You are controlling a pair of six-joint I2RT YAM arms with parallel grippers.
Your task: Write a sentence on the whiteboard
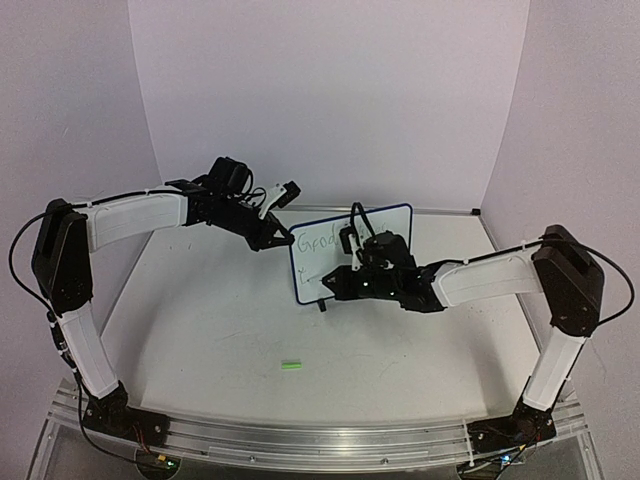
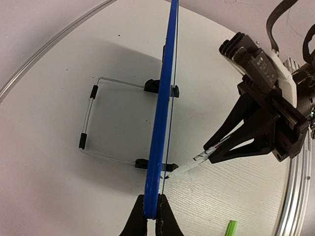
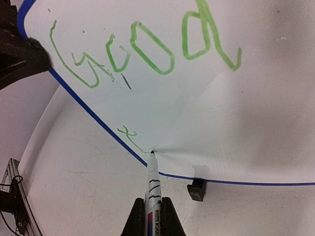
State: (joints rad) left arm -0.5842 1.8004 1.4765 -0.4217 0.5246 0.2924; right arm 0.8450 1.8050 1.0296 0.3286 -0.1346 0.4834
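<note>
White table (image 1: 200, 320): whiteboard (image 1: 392, 220) standing mid-back on feet; small green object (image 1: 291, 366) near front.

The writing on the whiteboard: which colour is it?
Green. The writing on the whiteboard shows best in the right wrist view.

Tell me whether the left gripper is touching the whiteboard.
Touching. The left wrist view shows the left gripper clamped on the whiteboard, a finger pressed against each face of its blue rim, with no gap.

whiteboard (image 3: 256, 128): green handwritten sentence (image 3: 147, 51) reads "Good" | below it: small green squiggle (image 3: 129, 132), not readable | marker pen (image 3: 153, 191): barrel print reads "WHITEBOARD", rest too small
</note>
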